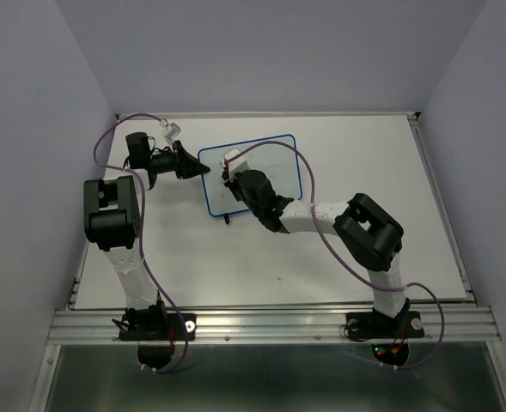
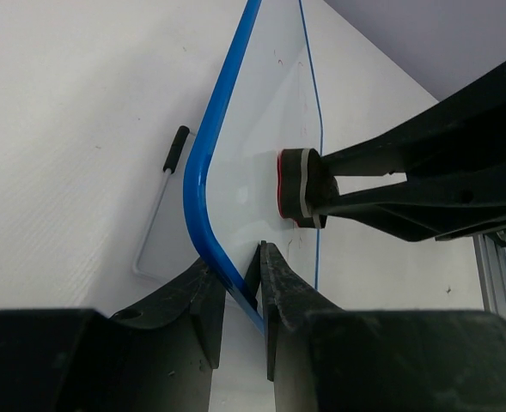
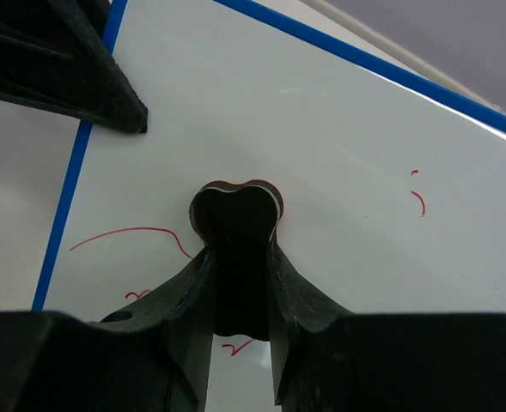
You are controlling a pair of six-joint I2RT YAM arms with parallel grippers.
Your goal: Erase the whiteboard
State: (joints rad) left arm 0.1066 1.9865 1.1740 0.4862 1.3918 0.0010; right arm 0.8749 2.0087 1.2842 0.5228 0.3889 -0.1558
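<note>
A white table (image 1: 235, 266) stood inside pale lavender walls (image 1: 29, 129), with an aluminium rail (image 1: 270, 324) along its near edge, evenly lit.

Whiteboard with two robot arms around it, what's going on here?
The left gripper is pinching the whiteboard by the blue rim on its left edge, apparently steadying it. The right gripper holds a small eraser pressed against the board's surface. A few thin red marks are on the board near the eraser, so the erasing isn't finished.
</note>
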